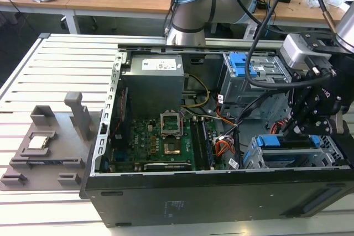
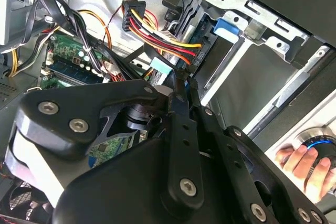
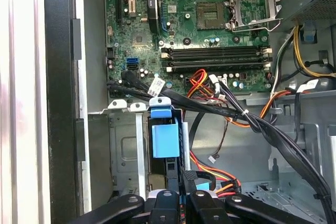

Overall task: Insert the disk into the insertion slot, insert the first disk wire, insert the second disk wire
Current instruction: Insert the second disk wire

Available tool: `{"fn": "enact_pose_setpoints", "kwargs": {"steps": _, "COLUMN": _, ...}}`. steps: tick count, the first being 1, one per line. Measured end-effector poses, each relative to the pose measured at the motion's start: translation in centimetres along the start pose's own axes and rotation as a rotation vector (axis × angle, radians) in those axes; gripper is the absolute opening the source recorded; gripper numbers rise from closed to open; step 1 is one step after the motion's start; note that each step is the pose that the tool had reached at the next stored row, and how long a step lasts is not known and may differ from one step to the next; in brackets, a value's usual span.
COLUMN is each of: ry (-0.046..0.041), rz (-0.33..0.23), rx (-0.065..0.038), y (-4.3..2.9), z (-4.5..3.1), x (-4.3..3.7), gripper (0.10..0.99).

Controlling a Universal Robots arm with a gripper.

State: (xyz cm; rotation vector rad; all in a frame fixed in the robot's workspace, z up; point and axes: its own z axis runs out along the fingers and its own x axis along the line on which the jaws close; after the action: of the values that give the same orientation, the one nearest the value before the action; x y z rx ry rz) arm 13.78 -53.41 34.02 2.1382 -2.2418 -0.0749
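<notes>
The black two-fingered gripper [image 1: 298, 128] hangs low inside the open black computer case [image 1: 221, 192], at about four o'clock in the exterior view, directly over the low grey perforated sheet-metal insertion slot [image 1: 257, 161]. The silver disk in its bright blue plastic carrier frame [image 1: 287, 141] sits down in that bay, its blue edge showing along the top. In the first wrist view the fingers [image 3: 202, 205] stand close together around the disk carrier's black edge beside its blue tab [image 3: 165, 141]. At twelve o'clock from them lies the green motherboard [image 3: 210, 30]. A person's hand [image 2: 302, 163] rests outside the case.
</notes>
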Motion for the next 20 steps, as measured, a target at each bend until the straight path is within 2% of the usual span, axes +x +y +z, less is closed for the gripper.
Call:
{"fn": "enact_pose_setpoints", "kwargs": {"steps": 5, "ry": -0.0043, "rz": 0.0, "rx": 0.0, "y": 0.02, "z": -0.01, "x": 0.12, "gripper": 0.149}}
{"fn": "enact_pose_setpoints", "kwargs": {"steps": 12, "ry": -0.0046, "rz": 0.0, "rx": 0.001, "y": 0.14, "z": -0.05, "x": 0.0, "gripper": 0.149}}
{"fn": "enact_pose_setpoints", "kwargs": {"steps": 15, "ry": -0.0031, "rz": 0.0, "rx": 0.003, "y": 0.17, "z": -0.21, "x": -0.04, "gripper": 0.149}}
{"fn": "enact_pose_setpoints", "kwargs": {"steps": 17, "ry": -0.0026, "rz": 0.0, "rx": 0.004, "y": 0.21, "z": -0.61, "x": -0.03, "gripper": 0.149}}
{"fn": "enact_pose_setpoints", "kwargs": {"steps": 20, "ry": -0.0074, "rz": 0.0, "rx": 0.004, "y": 0.2, "z": -0.49, "x": -0.03, "gripper": 0.149}}
